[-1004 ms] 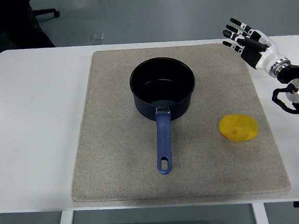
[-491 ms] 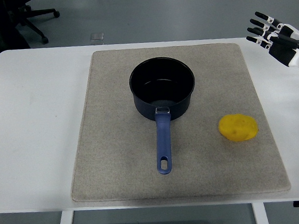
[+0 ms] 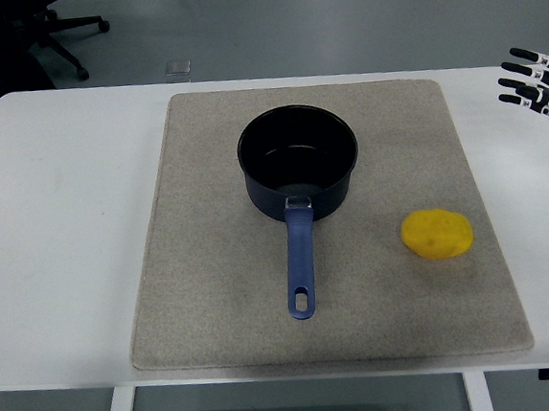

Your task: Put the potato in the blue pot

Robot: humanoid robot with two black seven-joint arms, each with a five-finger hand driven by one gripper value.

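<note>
Since the earlier frames the right hand (image 3: 539, 86) has drawn back toward the right edge of the view, so that only its fingers (image 3: 523, 53) now show, beyond the far right corner of the mat (image 3: 215, 297). Those fingers are stretched out straight and held apart from one another, with nothing between them. Neither the pot nor the potato has shifted in that time.

At the middle of the mat, a little toward its far side, stands the blue pot (image 3: 299, 161), upright, with a dark interior that holds nothing. Its blue handle (image 3: 301, 261) runs from the pot's near wall toward the mat's near edge and ends in a small hanging hole.

On the mat's right half lies the potato (image 3: 437, 234), yellow and oval, nearer the mat's near edge than the pot's bowl and well apart from it, to the right of the handle. It touches neither the pot nor the hand.

The mat itself is grey-beige and lies flat on the white surface (image 3: 65, 233), which shows bare around it on every side. Beyond the mat's far left corner, past the surface, the base of a black office chair (image 3: 67, 36) stands on the floor.
</note>
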